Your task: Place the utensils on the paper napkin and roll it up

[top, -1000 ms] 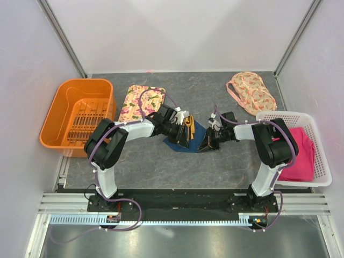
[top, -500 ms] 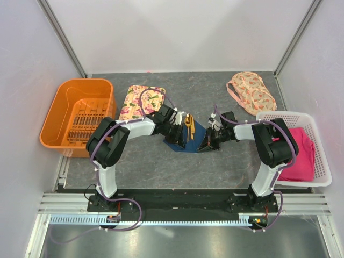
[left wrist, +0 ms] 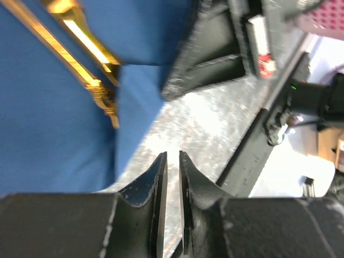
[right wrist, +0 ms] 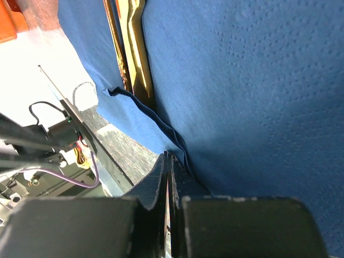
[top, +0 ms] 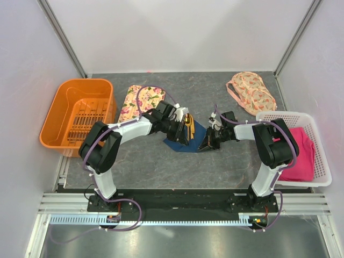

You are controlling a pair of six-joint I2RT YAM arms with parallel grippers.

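Observation:
The navy paper napkin (top: 181, 145) lies crumpled mid-table with the gold utensils (top: 189, 124) on its far part. My left gripper (top: 181, 134) hovers at the napkin's left side. In the left wrist view its jaws (left wrist: 172, 156) stand a narrow gap apart with nothing between them, over bare table beside the napkin (left wrist: 48, 118) and the utensils (left wrist: 88, 54). My right gripper (top: 206, 143) is at the napkin's right corner. In the right wrist view it (right wrist: 169, 158) is shut, pinching a folded edge of the napkin (right wrist: 242, 97), with the utensils (right wrist: 134, 48) beyond.
An orange basket (top: 59, 115) stands at the left, with a floral tray (top: 134, 102) next to it. A floral cloth bag (top: 251, 92) lies at the back right. A white basket (top: 285, 115) holding a pink cloth (top: 302, 156) stands at the right edge.
The left arm's elbow has swung out to the left and towards the near edge, while its gripper stays by the napkin. The right arm has not moved.

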